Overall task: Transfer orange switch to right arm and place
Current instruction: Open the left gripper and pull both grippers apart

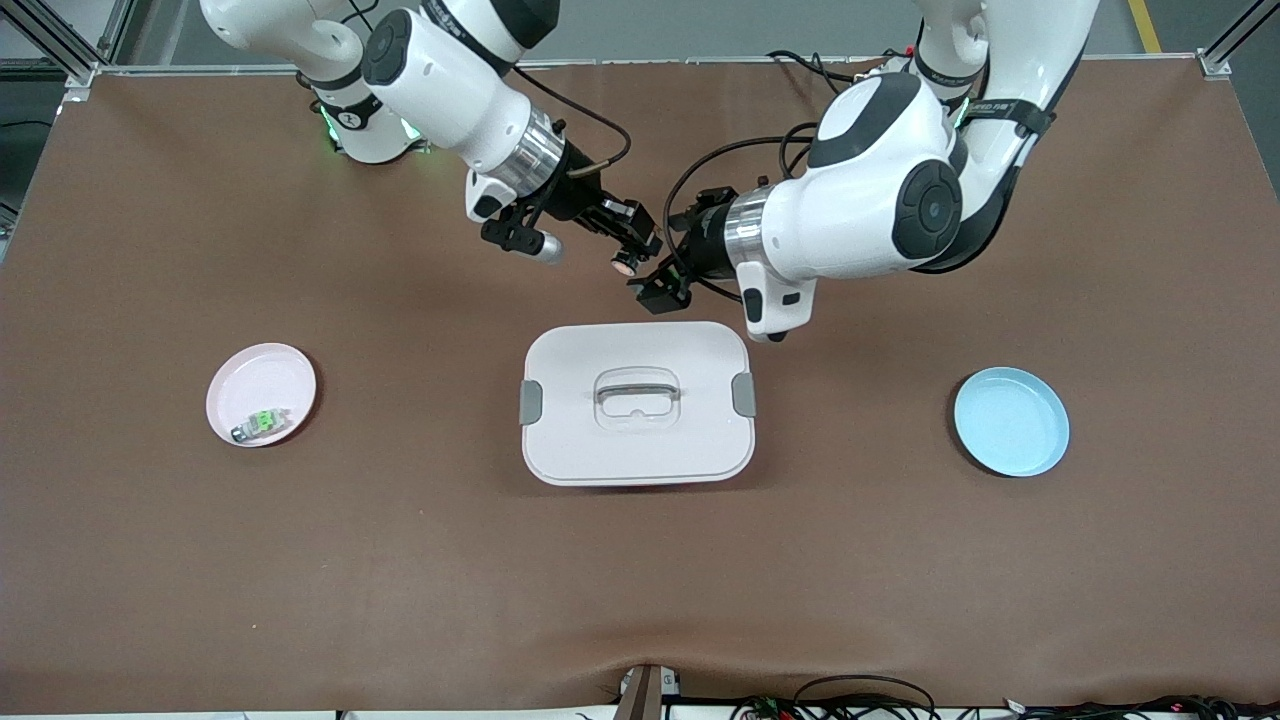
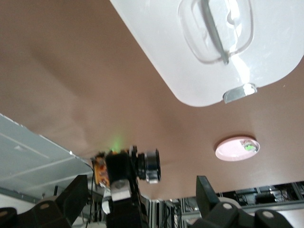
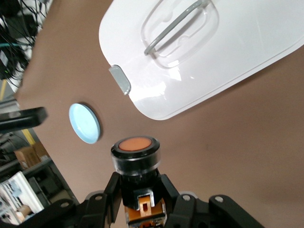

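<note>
Right gripper (image 1: pixel 628 252), upper centre of the front view: fingers clamped on the orange switch (image 1: pixel 624 264), held in the air above the table (image 1: pixel 400 560), over bare cloth just past the white lidded box (image 1: pixel 637 402). In the right wrist view, lower centre, the switch (image 3: pixel 136 154) sits between the two fingers (image 3: pixel 110 190), its orange face turned to the camera.

Left gripper (image 1: pixel 662 285), just beside the right one: fingers apart, holding nothing. The left wrist view shows both fingertips (image 2: pixel 205 187) spread at the bottom edge, clear of the switch (image 2: pixel 148 166).

Only the front view shows both plates: the pink plate (image 1: pixel 262 393) carrying a small green-and-clear part (image 1: pixel 260 425), and the blue plate (image 1: pixel 1011 421). Each wrist view shows one plate.
</note>
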Controlling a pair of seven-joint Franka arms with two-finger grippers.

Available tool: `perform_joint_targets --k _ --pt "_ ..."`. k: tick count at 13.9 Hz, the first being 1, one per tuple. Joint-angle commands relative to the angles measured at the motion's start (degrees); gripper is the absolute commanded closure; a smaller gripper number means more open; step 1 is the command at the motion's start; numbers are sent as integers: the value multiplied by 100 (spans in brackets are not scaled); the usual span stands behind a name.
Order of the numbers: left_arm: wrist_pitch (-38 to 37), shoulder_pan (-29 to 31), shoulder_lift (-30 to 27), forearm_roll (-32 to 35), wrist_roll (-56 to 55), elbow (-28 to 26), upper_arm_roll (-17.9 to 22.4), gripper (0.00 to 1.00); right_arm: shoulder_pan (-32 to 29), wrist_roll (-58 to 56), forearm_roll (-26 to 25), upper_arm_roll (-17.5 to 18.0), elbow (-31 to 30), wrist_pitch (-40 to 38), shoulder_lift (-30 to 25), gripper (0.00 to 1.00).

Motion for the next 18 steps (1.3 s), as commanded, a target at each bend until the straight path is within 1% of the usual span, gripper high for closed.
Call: perform_joint_targets --k 1,2,5,6,7,8,9,11,12,14,16,18 --pt "-443 211 -173 359 14 260 204 0 -396 -718 -195 11 16 -794 -310 100" --pt "-461 413 -182 473 153 261 196 0 -510 -920 -536 11 25 -1128 -380 100" --pt "-479 844 -419 1025 856 252 196 0 -774 -1676 -1844 11 314 -2235 -425 100" --pt "-592 950 -437 1297 1032 252 213 0 -880 -1905 -2214 11 350 -2447 -468 100" --pt "-802 977 -454 1683 1294 252 222 0 -968 -2264 -2444 11 350 -2589 -512 100" --pt "-952 1038 -463 2052 1602 252 222 0 -1073 -2728 -2577 3 350 -2773 -574 100" --pt "-1101 1230 -472 2265 1927 252 196 0 -1239 -3229 -2744 3 333 -2914 -618 100" --pt "-1304 1538 -472 2337 2438 252 239 0 -1495 -4388 -3253 11 324 -3230 -758 100" --pt "-1323 1714 -472 2407 2622 252 248 0 -1635 -4899 -3412 3 315 -3354 -811 100" --pt "-1323 1786 -472 3045 2983 252 240 0 -2012 -6075 -3597 3 315 -3556 -847 100" --pt "-1323 1794 -472 3688 3466 252 240 0 -2390 -7184 -3834 11 289 -3601 -856 100" --pt "-1332 1925 -472 4006 4054 252 257 0 -2830 -8256 -4080 3 262 -3557 -873 100"
